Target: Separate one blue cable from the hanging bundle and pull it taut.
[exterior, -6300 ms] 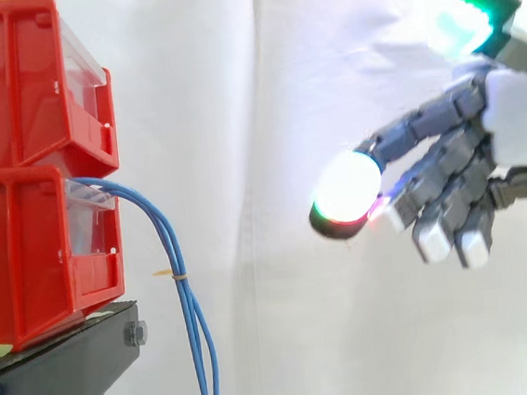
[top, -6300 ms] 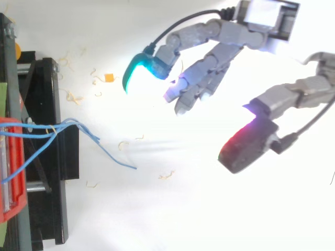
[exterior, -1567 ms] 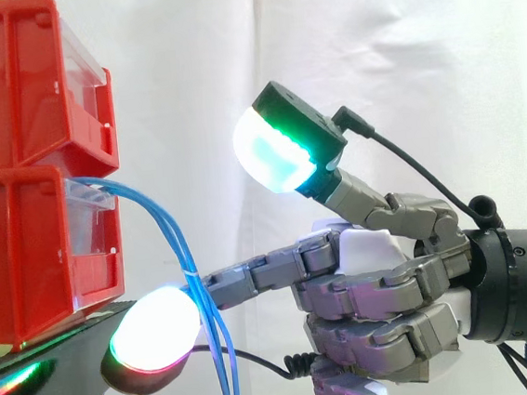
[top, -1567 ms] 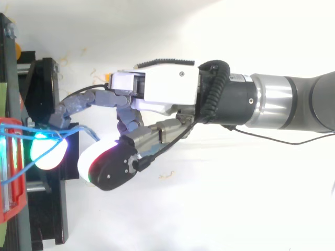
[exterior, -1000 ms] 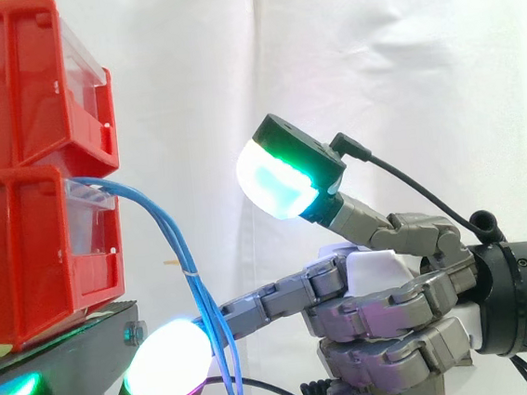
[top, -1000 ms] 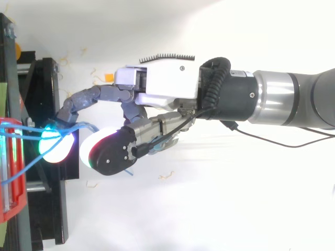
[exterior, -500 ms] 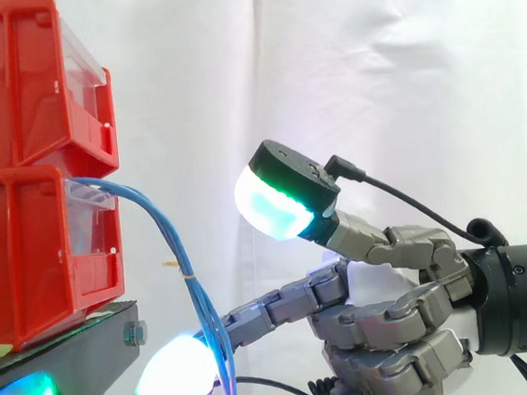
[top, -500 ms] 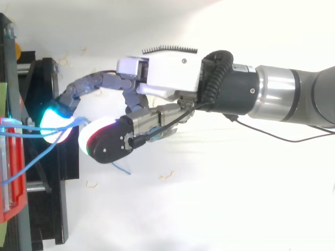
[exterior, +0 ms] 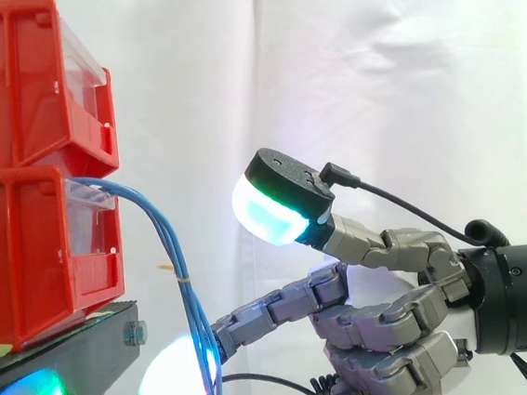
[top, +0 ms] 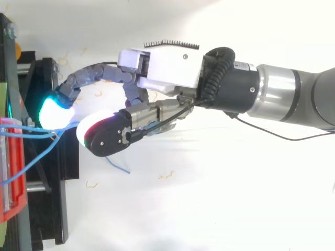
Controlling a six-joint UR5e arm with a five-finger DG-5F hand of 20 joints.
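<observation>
Starting at the left of the side view, an upper red bin sits stacked on the lower red bin, which rests on a black stand before the white curtain. The blue cables leave the front of the lower red bin, arch over to its right and hang straight down past the stand's edge, well below the bin's floor.

Right of the lower red bin and lower than it, the hand reaches in toward the bundle. One of its fingers is stretched out and crosses the hanging cables, with its glowing pad on the bin's side of them. Whether it touches them I cannot tell. The thumb is raised high and held wide apart from that finger, level with the lower red bin's front, while the other fingers are curled into the palm. Nothing is pinched.

From above, the cables run rightward from the lower red bin and pass through the gap between the outstretched finger's pad and the thumb's pad. A loose cable end lies just beyond the thumb. Farthest from the bin, the arm comes in from the right edge.
</observation>
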